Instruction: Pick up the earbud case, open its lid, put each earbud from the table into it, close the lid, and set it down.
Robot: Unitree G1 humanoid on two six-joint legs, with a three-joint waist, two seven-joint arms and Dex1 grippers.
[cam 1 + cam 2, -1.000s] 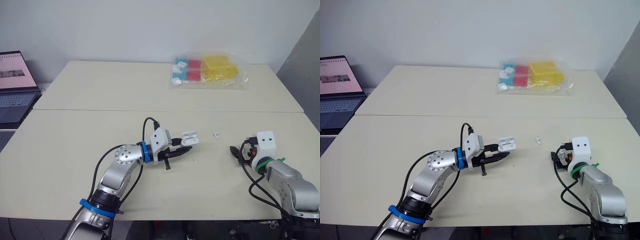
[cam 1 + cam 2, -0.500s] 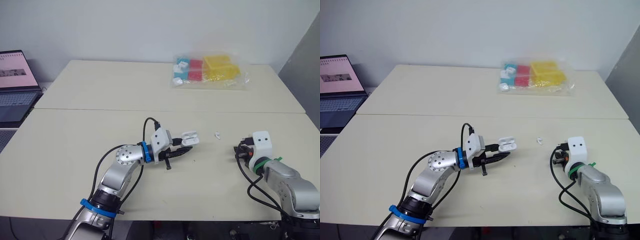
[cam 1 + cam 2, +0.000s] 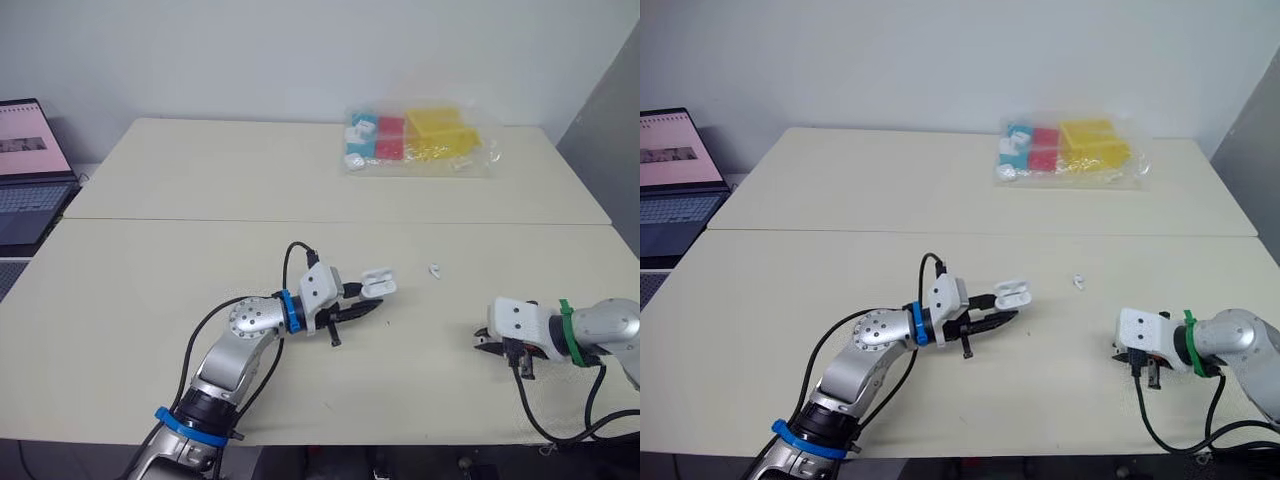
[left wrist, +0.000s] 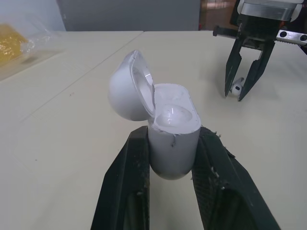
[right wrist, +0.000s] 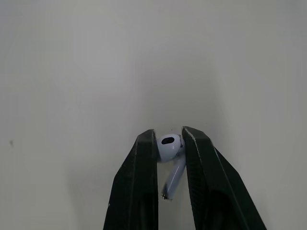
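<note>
Gripping earbud case [image 4: 171,139], lid [image 4: 125,91] open, in L pincer [image 3: 376,305] just above surface [image 3: 150,300]. Pinching earbud [image 5: 169,146] in R pincer [image 5: 169,133], front right. With second earbud [image 3: 434,270] loose on surface betw. the two.

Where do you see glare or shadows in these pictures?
Left wrist view: bright sheen inside the open earbud case in the left gripper. Left eye view: glints on the plastic bag. Right wrist view: even light on the table around the earbud, no hard shadow.
</note>
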